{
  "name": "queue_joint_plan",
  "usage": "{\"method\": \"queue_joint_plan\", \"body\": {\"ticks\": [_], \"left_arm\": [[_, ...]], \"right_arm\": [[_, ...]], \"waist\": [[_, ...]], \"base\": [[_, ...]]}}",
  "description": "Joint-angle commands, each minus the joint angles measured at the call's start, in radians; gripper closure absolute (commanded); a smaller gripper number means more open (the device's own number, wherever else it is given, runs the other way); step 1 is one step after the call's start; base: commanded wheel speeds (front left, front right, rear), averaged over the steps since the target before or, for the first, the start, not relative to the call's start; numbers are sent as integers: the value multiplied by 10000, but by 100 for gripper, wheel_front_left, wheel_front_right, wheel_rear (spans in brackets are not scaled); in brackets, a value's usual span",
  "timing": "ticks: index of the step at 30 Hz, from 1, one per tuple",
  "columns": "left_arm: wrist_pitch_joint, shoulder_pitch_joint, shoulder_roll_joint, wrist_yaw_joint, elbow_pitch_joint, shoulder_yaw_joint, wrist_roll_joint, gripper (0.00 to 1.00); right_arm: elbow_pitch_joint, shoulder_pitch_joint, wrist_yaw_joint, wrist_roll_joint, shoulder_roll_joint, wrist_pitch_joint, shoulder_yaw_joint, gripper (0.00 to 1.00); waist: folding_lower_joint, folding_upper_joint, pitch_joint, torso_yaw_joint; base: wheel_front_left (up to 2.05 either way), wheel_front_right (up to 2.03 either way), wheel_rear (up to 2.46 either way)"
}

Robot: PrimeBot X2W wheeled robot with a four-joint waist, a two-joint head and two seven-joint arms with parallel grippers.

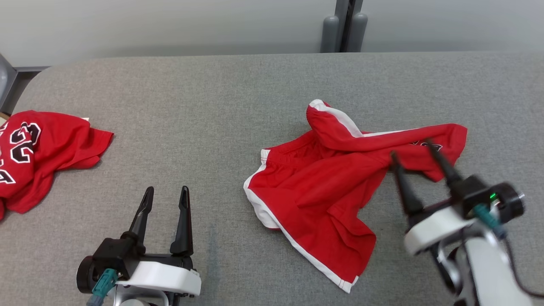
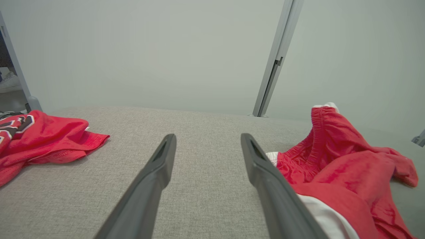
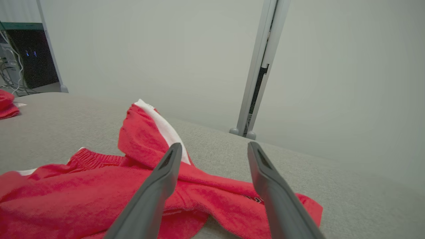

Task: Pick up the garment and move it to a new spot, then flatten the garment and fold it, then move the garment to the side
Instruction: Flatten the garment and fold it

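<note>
Near left: left gripper [image 1: 166, 191] sits low over bare table [image 1: 204, 119], fingers spread, nothing between them, tips pointing far. Near right: right gripper [image 1: 411, 149] is angled toward the far left, fingers spread as well, nothing pinched. In the right wrist view red cloth shows in the gap beyond the two fingers [image 3: 156, 186]; I cannot tell whether the tips touch it. The garment, a pair of red shorts [image 1: 323, 187] with white trim, lies crumpled right of centre. Its near hem corner points toward the near edge, the waistband faces left, one leg trails right under the right gripper's tips, and a fold stands up at its far side. The left gripper is well apart from the shorts, with a bare strip of grey cloth between them. At the far left a second red garment, a jersey [image 1: 38, 148] with black and white numbers, lies bunched at the table's left edge, well apart from the shorts. Open room: the whole middle band between jersey and shorts, and the far half of the table up to its far edge. Beyond that edge are a pale wall [image 1: 170, 25] and a grey upright post [image 1: 344, 25].
</note>
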Motion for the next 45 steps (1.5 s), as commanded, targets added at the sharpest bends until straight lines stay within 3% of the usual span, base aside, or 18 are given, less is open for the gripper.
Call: {"method": "queue_joint_plan", "body": {"ticks": [1, 8, 14, 26, 27, 28, 30, 31, 32, 38, 45], "left_arm": [[-20, 43, 35, -23, 16, 43, 56, 0], [-20, 182, 37, -43, 28, 109, 93, 0], [-20, 242, 35, -79, 17, 120, 115, 0], [-20, 142, 37, -99, 83, 100, 142, 0], [-20, 143, 37, -107, 94, 96, 147, 0], [-20, 150, 37, -116, 103, 92, 150, 0], [-20, 169, 37, -111, 101, 104, 153, 0], [-20, 181, 35, -108, 92, 112, 158, 0], [-20, 197, 37, -101, 81, 126, 164, 0], [-20, 232, 35, -98, 65, 168, 190, 0], [-20, 172, 35, -96, 24, 184, 198, 0]], "right_arm": [[-202, 407, 1, 152, -36, -3, 372, 0], [-840, 1922, 1, 492, -42, -3, 2004, 0], [-486, 2698, 1, 668, -156, -2, 2702, 0], [1879, 2130, 1, 465, 117, 4, 3341, 0], [2024, 2035, 1, 452, 156, 12, 3345, 15], [2120, 1957, 1, 428, 192, 13, 3346, 51], [2219, 1825, 1, 436, 260, 11, 3388, 66], [2214, 1775, 1, 451, 278, 11, 3389, 86], [2167, 1725, 1, 457, 298, 9, 3392, 100], [1411, 1440, 1, 381, 299, -1, 2961, 100], [81, 1020, 1, 222, -22, -3, 1775, 100]], "waist": [[0, 0, -82, -51], [0, 0, -263, -148], [0, 0, -305, -168], [0, 0, -300, 5], [0, 0, -315, 34], [0, 0, -335, 66], [0, 0, -357, 115], [0, 0, -366, 134], [0, 0, -369, 145], [0, 0, -350, 154], [0, 0, -272, 90]], "base": [[0, 0, 0], [0, 0, 0], [0, 0, 0], [0, 0, 0], [0, 0, 0], [0, 0, 0], [0, 0, 0], [0, 0, 0], [0, 0, 0], [0, 0, 0], [0, 0, 0]]}}
